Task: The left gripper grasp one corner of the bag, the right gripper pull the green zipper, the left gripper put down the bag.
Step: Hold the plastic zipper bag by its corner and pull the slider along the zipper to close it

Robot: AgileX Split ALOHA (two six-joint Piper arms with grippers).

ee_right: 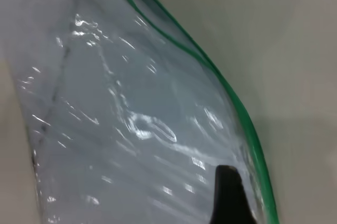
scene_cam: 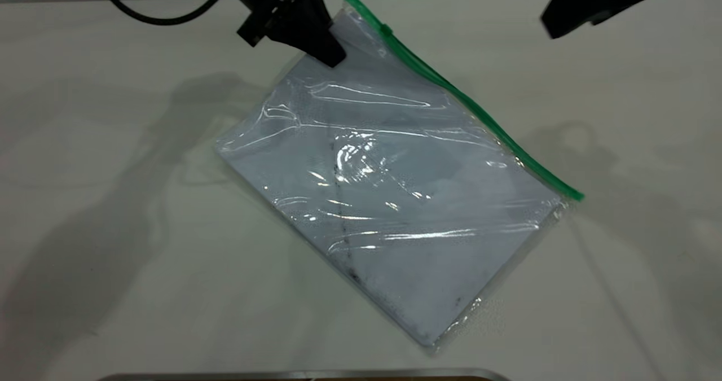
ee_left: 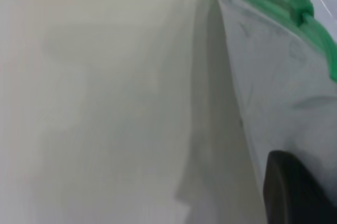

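Observation:
The bag (scene_cam: 395, 200), a clear pouch with white paper inside, lies slanted on the white table (scene_cam: 113, 228). The green zipper (scene_cam: 479, 113) runs along its far right edge, and its slider tab (scene_cam: 386, 30) sits near the top corner. My left gripper (scene_cam: 327, 51) is at the bag's top corner, shut on the plastic beside the zipper end, and that corner is slightly raised. The left wrist view shows the bag (ee_left: 279, 92) and the slider (ee_left: 303, 8) close up. My right gripper (scene_cam: 569, 25) hovers at the top right, clear of the bag. The right wrist view shows the zipper (ee_right: 231, 98).
A black cable (scene_cam: 158, 14) loops at the top left behind the left arm. A metal rim (scene_cam: 304, 374) runs along the near table edge. Bare table lies on both sides of the bag.

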